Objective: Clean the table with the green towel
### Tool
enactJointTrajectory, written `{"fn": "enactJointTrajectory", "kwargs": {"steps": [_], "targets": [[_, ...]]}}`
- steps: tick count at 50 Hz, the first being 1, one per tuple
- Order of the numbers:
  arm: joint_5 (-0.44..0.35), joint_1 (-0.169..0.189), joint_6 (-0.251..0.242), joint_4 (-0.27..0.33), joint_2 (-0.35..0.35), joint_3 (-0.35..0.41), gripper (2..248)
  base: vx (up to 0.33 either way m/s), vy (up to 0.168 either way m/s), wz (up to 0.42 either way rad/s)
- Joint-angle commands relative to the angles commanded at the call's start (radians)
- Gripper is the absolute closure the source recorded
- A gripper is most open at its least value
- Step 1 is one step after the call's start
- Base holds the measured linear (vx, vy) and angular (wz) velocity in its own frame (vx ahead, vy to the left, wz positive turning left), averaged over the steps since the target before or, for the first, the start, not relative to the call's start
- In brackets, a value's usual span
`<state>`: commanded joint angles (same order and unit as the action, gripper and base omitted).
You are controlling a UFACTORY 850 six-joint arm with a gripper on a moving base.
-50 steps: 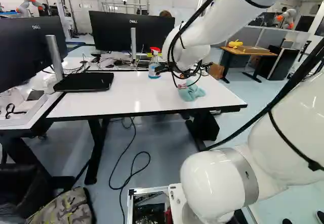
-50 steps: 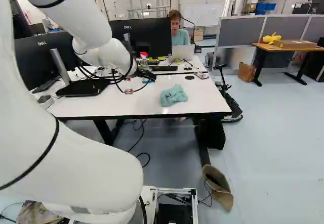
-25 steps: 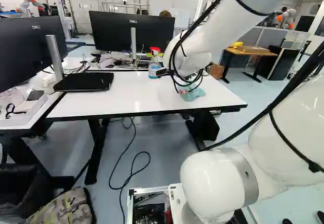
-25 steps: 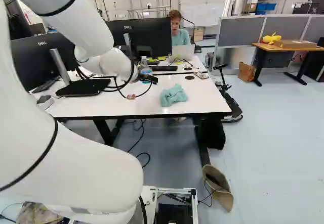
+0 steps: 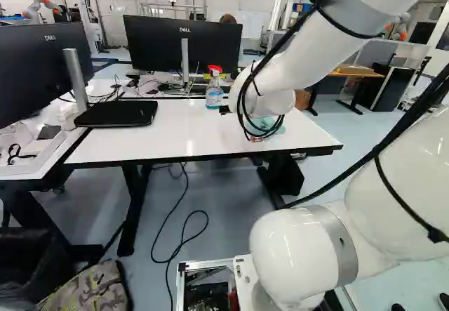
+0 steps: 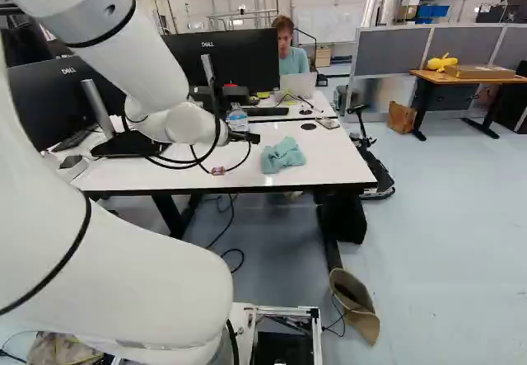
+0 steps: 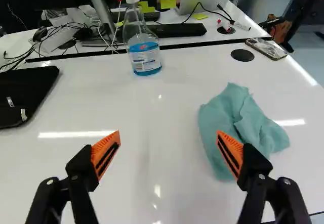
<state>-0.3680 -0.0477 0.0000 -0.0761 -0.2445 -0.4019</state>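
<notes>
Holding gripper (image 6: pixel 245 137) over the white table (image 5: pixel 140 142), with its two fingers spread wide apart. Gripping nothing; seeing mostly bare tabletop between the orange pads (image 7: pixel 104 150) in wrist view. Can't judge height above the surface.

Seeing the green towel (image 7: pixel 233 118) crumpled on the tabletop, out past one finger and off to that side, partly covered by it in wrist view. Seeing a gap between gripper and towel in right base view. Finding the towel partly hidden behind the arm and its cables in left base view.

Also on the table: seeing the spray bottle (image 7: pixel 144 57) upright ahead of the gripper, with blue liquid low inside and a red-and-white head. Finding a flat black slab (image 5: pixel 116 113) toward the left of left base view. Seeing a phone (image 7: pixel 267 48) at the far edge beyond the towel, near a round black disc (image 7: pixel 242 55) in the tabletop. Spotting a keyboard (image 7: pixel 177 30) on the adjoining desk, just behind the bottle.

Looking toward two monitors, one (image 5: pixel 182 41) behind the bottle, the other (image 5: pixel 38 72) at the far left of left base view. Seeing black cables (image 5: pixel 245 107) looped around the arm's forward end.
</notes>
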Motion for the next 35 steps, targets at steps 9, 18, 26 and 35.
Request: {"fn": "enactJointTrajectory", "kwargs": {"steps": [9,18,26,35], "targets": [[-0.086,0.008,0.0,0.013,-0.006,0.053,3,0.0,0.0,0.0],[-0.17,0.016,0.0,0.026,-0.012,0.106,3,0.0,0.0,0.0],[-0.236,0.022,0.0,0.036,-0.016,0.147,3,0.0,0.0,0.0],[-0.301,0.028,0.0,0.045,-0.021,0.188,3,0.0,0.0,0.0]]}}
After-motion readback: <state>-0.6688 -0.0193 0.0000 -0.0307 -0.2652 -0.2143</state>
